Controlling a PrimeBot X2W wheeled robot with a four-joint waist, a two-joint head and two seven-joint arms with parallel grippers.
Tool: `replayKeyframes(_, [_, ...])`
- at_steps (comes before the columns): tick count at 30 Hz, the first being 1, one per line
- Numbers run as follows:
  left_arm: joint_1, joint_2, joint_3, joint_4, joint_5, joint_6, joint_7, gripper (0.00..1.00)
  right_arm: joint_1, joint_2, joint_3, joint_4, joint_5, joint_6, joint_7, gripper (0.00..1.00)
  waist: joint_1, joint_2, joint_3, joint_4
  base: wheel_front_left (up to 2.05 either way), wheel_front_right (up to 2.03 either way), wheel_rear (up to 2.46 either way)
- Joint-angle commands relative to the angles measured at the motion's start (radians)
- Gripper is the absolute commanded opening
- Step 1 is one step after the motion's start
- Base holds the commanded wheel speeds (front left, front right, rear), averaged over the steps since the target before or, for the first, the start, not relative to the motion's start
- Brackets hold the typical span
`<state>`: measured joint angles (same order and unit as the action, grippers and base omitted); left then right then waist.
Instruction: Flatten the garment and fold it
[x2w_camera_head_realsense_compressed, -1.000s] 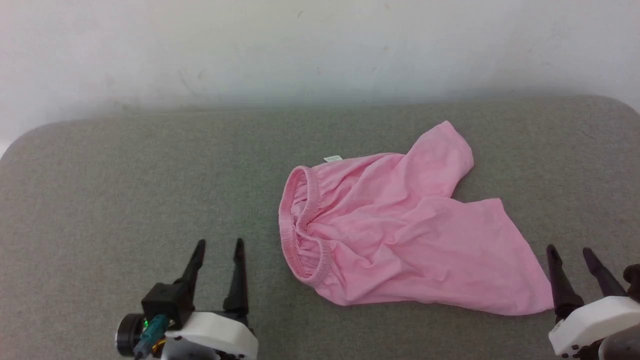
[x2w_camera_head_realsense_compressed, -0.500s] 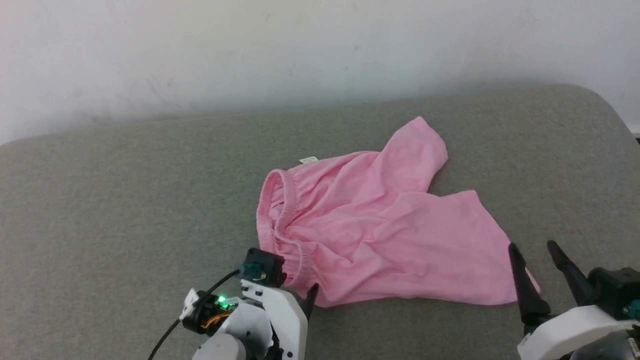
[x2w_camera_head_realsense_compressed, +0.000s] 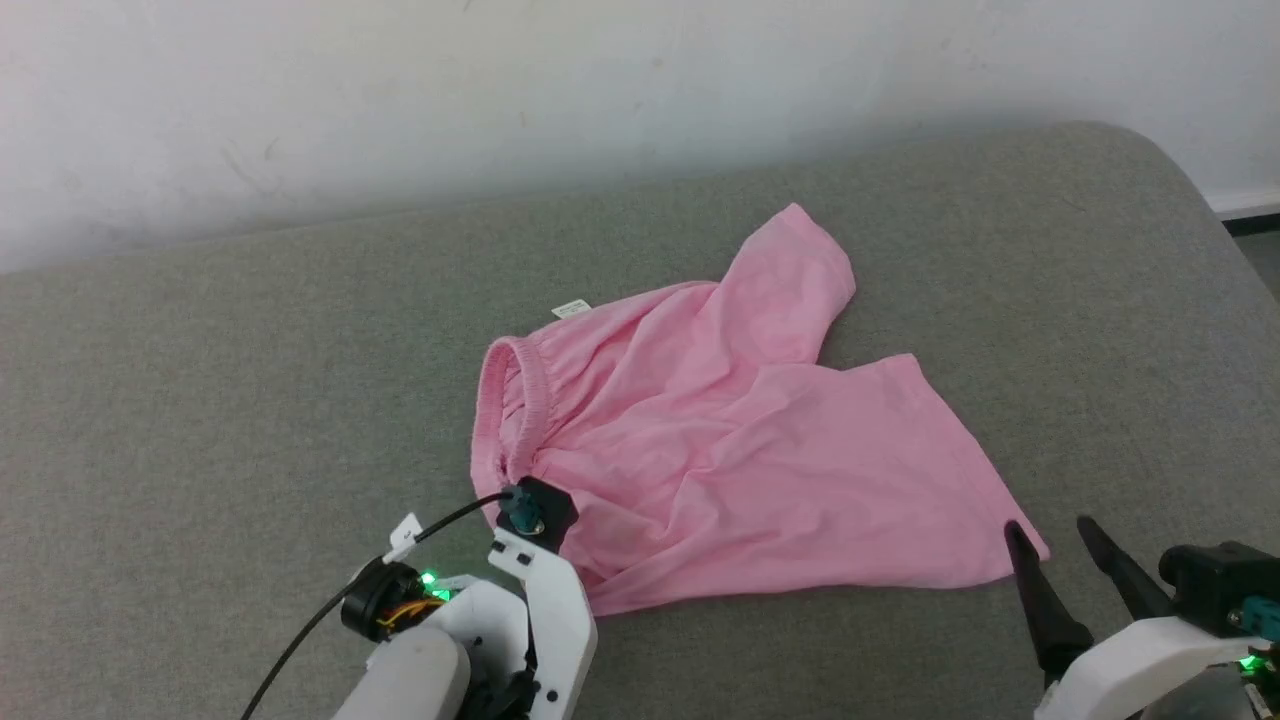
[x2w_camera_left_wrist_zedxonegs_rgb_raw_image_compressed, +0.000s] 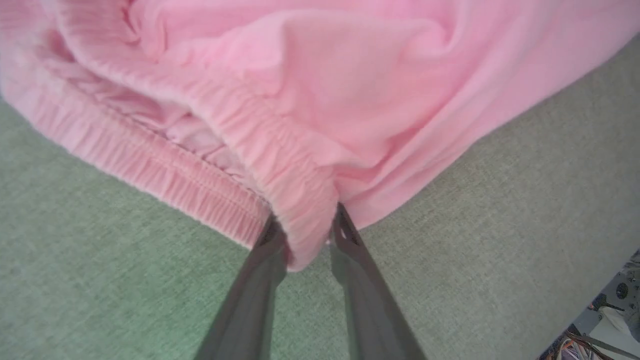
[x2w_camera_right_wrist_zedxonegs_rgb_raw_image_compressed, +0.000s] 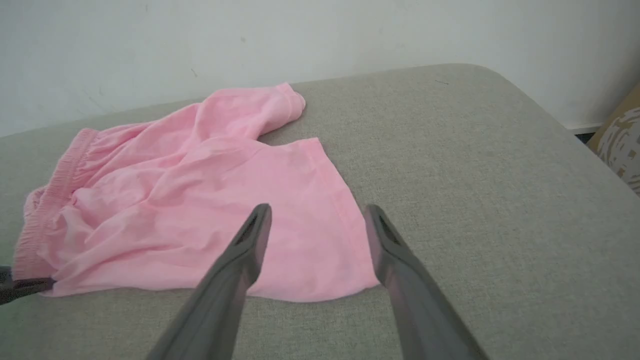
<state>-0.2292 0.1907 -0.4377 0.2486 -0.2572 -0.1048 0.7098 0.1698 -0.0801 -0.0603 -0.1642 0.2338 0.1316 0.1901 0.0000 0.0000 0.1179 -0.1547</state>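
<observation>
your left gripper (x2w_camera_left_wrist_zedxonegs_rgb_raw_image_compressed: 305, 225) is pinched on the near end of the gathered waistband of the garment (x2w_camera_head_realsense_compressed: 740, 440), likely as an anchor for pulling it flat. your right gripper (x2w_camera_right_wrist_zedxonegs_rgb_raw_image_compressed: 317, 210) hangs spread above the near leg's hem corner. the garment lies rumpled on the grey cushion (x2w_camera_head_realsense_compressed: 200, 400).

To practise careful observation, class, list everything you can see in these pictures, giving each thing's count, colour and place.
shorts: one pair, light pink, lying crumpled on the cushion, waistband towards the left
tag: one, white, at the far end of the waistband
cushion: one, grey fabric, beneath the shorts
wall: one, white, behind the cushion
left gripper: one, dark fingers, closed on the near corner of the waistband
right gripper: one, dark fingers, open, at the near leg's hem corner
</observation>
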Motion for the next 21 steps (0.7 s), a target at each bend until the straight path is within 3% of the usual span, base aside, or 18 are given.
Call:
replayKeyframes(1, [0.082, 0.014, -0.016, 0.046, -0.012, -0.003, 0.028, 0.0, -0.006, -0.016, -0.005, 0.019, 0.014, -0.001, 0.017, 1.0, 0.0, 0.0, 0.001, 0.002, 0.0, 0.0, 0.0])
replayKeyframes(10, [0.139, -0.015, 0.066, -0.074, -0.048, 0.076, -0.188, 0.0, -0.135, -0.14, -0.025, 0.283, 0.134, -0.001, 0.174, 1.0, 0.0, 0.0, 0.005, 0.044, 0.0, 0.0, 0.0])
replayKeyframes(17, [0.15, -0.031, 0.086, -0.119, -0.057, 0.093, -0.288, 0.0, -0.258, -0.196, 0.089, 0.52, 0.229, -0.001, 0.289, 1.0, 0.0, 0.0, 0.016, 0.078, 0.0, 0.0, 0.0])
replayKeyframes(19, [0.15, -0.033, 0.084, -0.121, -0.057, 0.093, -0.302, 0.0, -0.273, -0.209, 0.138, 0.569, 0.26, -0.001, 0.342, 0.47, 0.0, 0.0, 0.016, 0.086, 0.0, 0.0, 0.0])
replayKeyframes(21, [0.151, -0.034, 0.083, -0.121, -0.056, 0.095, -0.314, 0.0, -0.279, -0.216, 0.179, 0.602, 0.299, -0.001, 0.408, 0.06, 0.0, 0.0, 0.016, 0.089, 0.0, 0.0, 0.0])
